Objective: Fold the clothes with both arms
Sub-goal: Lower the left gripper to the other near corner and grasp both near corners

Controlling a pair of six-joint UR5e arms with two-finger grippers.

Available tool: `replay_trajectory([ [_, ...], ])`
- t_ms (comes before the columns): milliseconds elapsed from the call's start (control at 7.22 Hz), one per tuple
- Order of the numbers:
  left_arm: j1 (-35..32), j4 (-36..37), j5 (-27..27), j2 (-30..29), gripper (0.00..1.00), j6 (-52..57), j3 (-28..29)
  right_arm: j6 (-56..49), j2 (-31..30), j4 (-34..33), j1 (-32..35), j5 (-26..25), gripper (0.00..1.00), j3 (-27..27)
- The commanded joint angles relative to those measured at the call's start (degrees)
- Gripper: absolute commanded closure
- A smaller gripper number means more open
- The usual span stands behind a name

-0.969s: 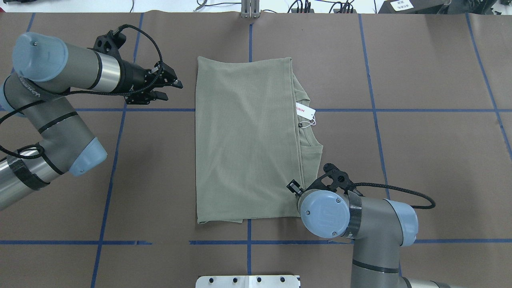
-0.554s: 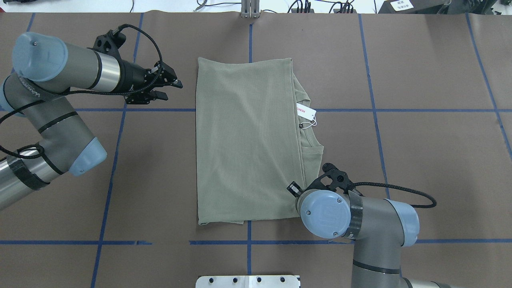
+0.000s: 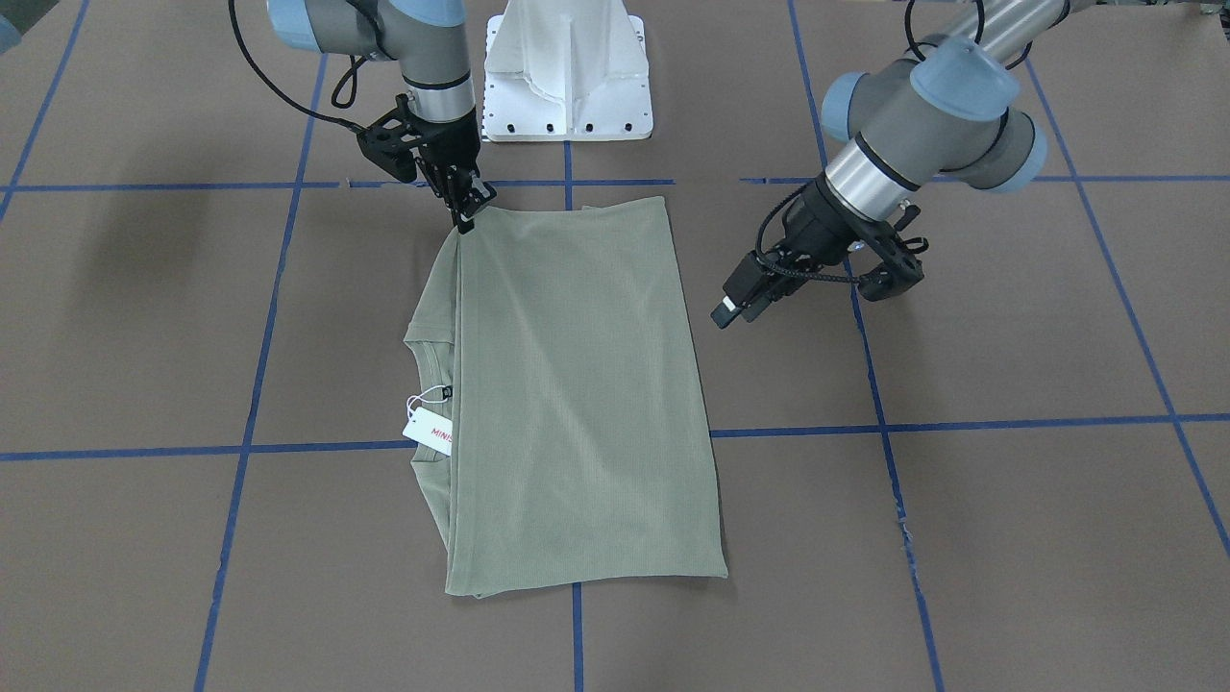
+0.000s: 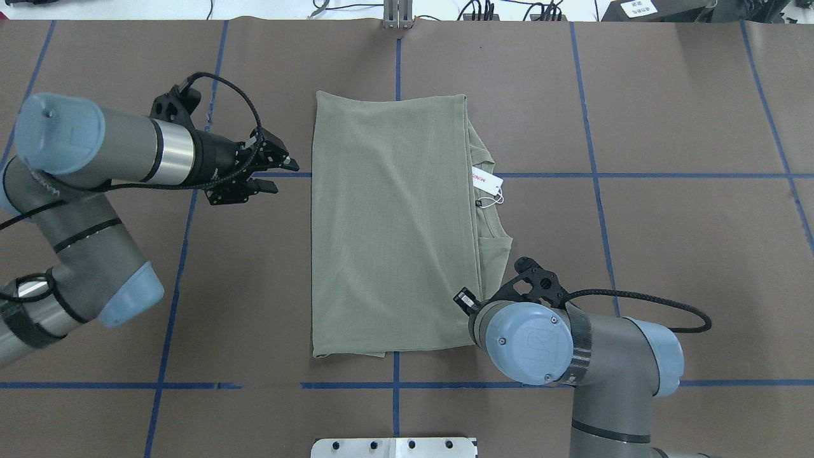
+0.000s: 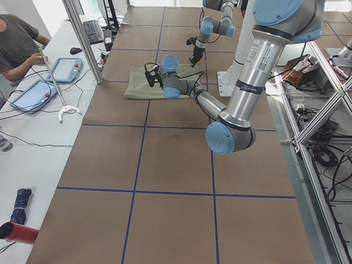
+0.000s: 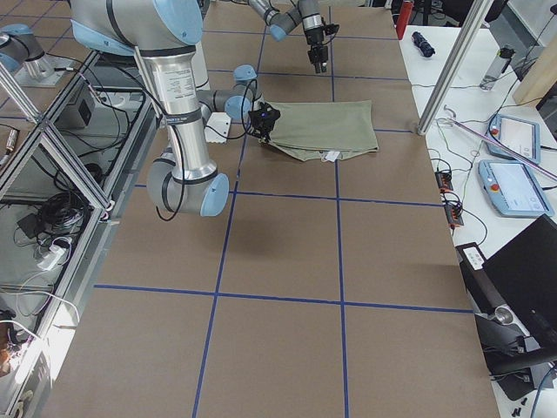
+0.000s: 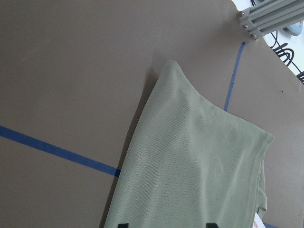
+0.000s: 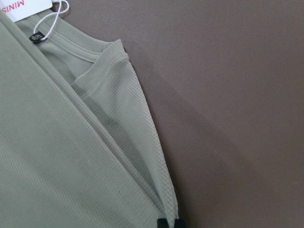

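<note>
The sage-green shirt (image 4: 388, 222) lies folded into a tall rectangle at the table's middle, also in the front view (image 3: 577, 404). Its collar and white MINISO tag (image 4: 486, 179) stick out on its right side. My left gripper (image 4: 284, 177) is open and empty, hovering just left of the shirt's far-left part; its wrist view shows the shirt (image 7: 199, 175) ahead between wide-apart fingertips. My right gripper (image 3: 468, 219) is shut on the shirt's near right corner; its wrist view shows the fingertips (image 8: 161, 222) pinching the folded edge (image 8: 156, 185). In the overhead view its wrist hides it.
The brown table cover carries a grid of blue tape lines (image 4: 636, 175). The white pedestal base (image 3: 567, 77) stands at the robot's edge. An aluminium post (image 4: 398, 16) and cables line the far edge. An operator (image 5: 16, 44) sits beyond the table's far edge.
My left arm has swung toward the robot's side, bringing its open gripper closer along the shirt's left edge. My right arm has shifted slightly, still at the near right corner.
</note>
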Motion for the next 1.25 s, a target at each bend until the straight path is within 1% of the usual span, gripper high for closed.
replay_trajectory([
  [0, 12.5, 14.1, 12.8, 3.7, 0.39, -6.6, -12.1, 0.1, 0.0, -0.2, -0.1, 0.0, 1.00, 0.6],
  [138, 20.1, 15.6, 19.3, 4.1, 0.39, -11.7, -12.1, 0.1, -0.2, -0.2, -0.1, 0.0, 1.00, 0.6],
  [277, 25.8, 15.5, 25.2, 6.3, 0.39, -13.0, -12.0, 0.1, -0.5, -0.2, -0.1, 0.0, 1.00, 0.6],
  [415, 28.3, 15.7, 28.2, 6.4, 0.39, -13.6, -11.6, 0.1, -0.4, -0.2, -0.1, 0.0, 1.00, 0.7],
  [554, 29.9, 15.8, 29.2, 6.6, 0.39, -14.4, -10.6, 0.1, -0.4, -0.2, -0.1, 0.0, 1.00, 0.7],
  [1108, 30.9, 15.8, 29.3, 5.7, 0.40, -15.5, -7.8, 0.1, -0.3, -0.2, -0.2, -0.1, 1.00, 0.7],
])
